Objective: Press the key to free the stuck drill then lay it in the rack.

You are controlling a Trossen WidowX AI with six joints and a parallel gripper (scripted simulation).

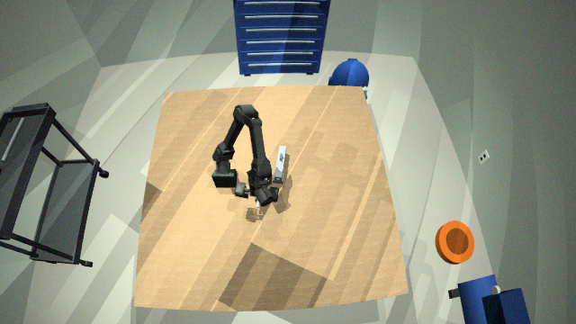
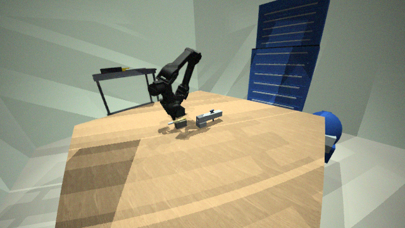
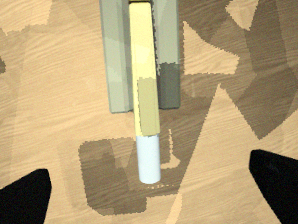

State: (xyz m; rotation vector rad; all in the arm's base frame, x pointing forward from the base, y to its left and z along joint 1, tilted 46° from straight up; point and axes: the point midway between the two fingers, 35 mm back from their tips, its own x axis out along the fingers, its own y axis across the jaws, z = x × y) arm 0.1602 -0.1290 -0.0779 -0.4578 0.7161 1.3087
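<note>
The drill, yellow with a pale blue-white end (image 1: 257, 203) (image 2: 171, 122) (image 3: 145, 65), lies along the grey rack (image 2: 181, 125) (image 3: 118, 80), between its two side walls. Its pale end sticks out past the rack. My gripper (image 3: 153, 169) is open and empty, above the drill, with one fingertip well to each side of the pale end. The pale grey holder bar (image 1: 279, 170) (image 2: 207, 117) stands beside the rack with no drill seen in it. The small dark key (image 1: 282, 157) (image 2: 212, 111) is on its top. In the top view the arm hides most of the rack.
The arm's base (image 1: 224, 179) stands on the wooden table (image 1: 315, 252) (image 2: 221, 177), left of the holder. Off the table are a dark cart (image 1: 63, 211), blue drawers (image 1: 281, 40) (image 2: 281, 76), a blue round object (image 1: 351, 73) and an orange ring (image 1: 441, 243).
</note>
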